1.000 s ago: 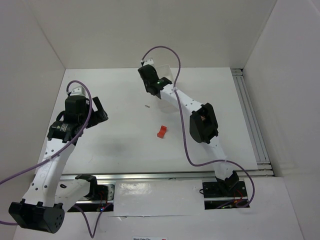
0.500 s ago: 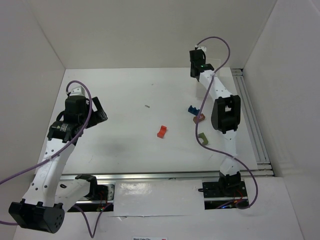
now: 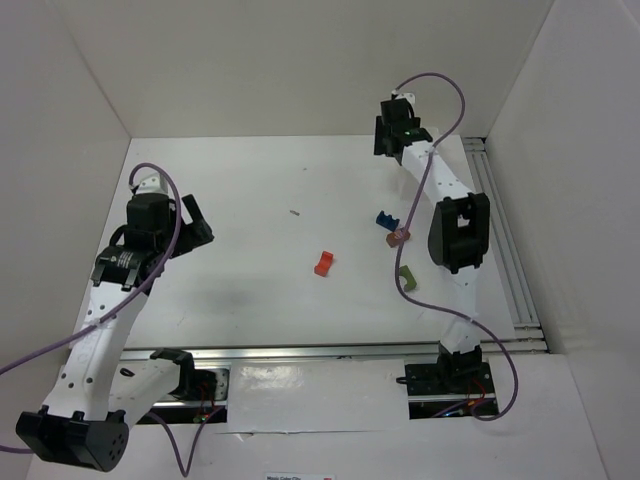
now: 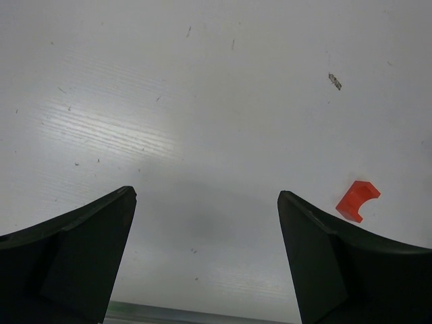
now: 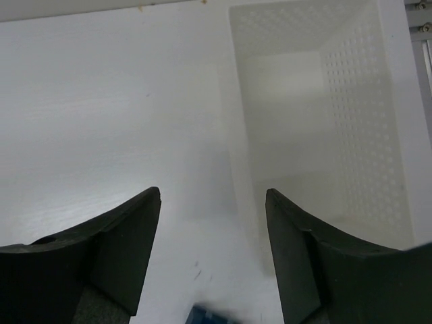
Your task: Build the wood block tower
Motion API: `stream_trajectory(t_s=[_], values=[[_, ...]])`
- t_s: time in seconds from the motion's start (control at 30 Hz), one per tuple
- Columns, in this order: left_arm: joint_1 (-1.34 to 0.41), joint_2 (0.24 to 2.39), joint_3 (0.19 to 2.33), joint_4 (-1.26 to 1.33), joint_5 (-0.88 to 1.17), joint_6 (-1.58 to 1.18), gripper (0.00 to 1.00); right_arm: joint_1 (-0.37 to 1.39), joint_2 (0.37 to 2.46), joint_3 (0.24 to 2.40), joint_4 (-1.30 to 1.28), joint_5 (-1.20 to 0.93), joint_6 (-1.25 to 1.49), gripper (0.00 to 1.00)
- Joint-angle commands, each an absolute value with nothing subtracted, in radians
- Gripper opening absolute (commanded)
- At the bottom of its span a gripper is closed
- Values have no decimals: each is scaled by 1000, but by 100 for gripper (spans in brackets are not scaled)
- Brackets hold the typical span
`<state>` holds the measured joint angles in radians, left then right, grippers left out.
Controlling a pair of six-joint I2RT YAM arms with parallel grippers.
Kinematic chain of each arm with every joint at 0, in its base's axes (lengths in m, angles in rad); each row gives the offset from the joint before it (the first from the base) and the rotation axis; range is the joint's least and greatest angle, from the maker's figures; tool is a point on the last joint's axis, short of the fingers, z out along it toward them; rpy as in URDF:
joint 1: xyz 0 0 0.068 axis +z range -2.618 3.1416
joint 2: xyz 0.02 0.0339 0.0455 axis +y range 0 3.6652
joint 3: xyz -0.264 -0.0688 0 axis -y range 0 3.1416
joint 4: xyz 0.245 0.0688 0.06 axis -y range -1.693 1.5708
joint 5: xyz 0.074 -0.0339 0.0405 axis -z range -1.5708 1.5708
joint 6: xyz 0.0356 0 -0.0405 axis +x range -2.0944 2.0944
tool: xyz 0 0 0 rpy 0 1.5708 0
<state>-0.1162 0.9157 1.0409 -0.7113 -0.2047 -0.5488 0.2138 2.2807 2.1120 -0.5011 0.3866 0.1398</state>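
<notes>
As the right arm had swung within the last second from mid-table to the far back corner, the right gripper (image 5: 213, 197) went from clamped to parted jaws, with nothing held between them. The white bin (image 5: 368, 121), seen at that gripper a second earlier, now lay released just ahead and to the right of its fingers. The swing left three more pieces in plain sight beside the right forearm: blue block (image 3: 383, 217), brown block (image 3: 398, 238) and green block (image 3: 406, 273), lying near one another in a loose line, none touching. Whether they had been tipped from the bin or only hidden under the arm could not be told. The red block (image 3: 323, 263) lay alone near mid-table, unmoved, notch visible in the left wrist view (image 4: 358, 200). The left gripper (image 4: 206, 196) hovered over the left of the table, jaws wide and empty, barely shifted. No tower stood; nothing was stacked. Judgement: the bin was out of the way and both hands were free, so the build proper could begin, probably by placing the brown block as base.
</notes>
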Motion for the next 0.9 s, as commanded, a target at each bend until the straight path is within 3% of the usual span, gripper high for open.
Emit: stream_trajectory(t_s=[0.0, 0.3, 0.4, 0.47, 0.57, 0.87], values=[[-110, 920, 1058, -693, -195, -532, 99, 325, 1969, 2001, -430, 386, 167, 71], [-110, 965, 1008, -640, -169, -543, 99, 462, 1544, 1240, -324, 281, 344, 67], [-110, 976, 1008, -640, -146, -543, 99, 425, 1499, 1096, -394, 296, 391, 70], [-110, 976, 999, -617, -128, -543, 99, 350, 1453, 993, -384, 244, 409, 80], [-110, 985, 999, -604, -117, -543, 99, 270, 1433, 936, -345, 149, 432, 92], [-110, 985, 979, -604, -107, -561, 99, 207, 1577, 956, -258, 78, 552, 93]])
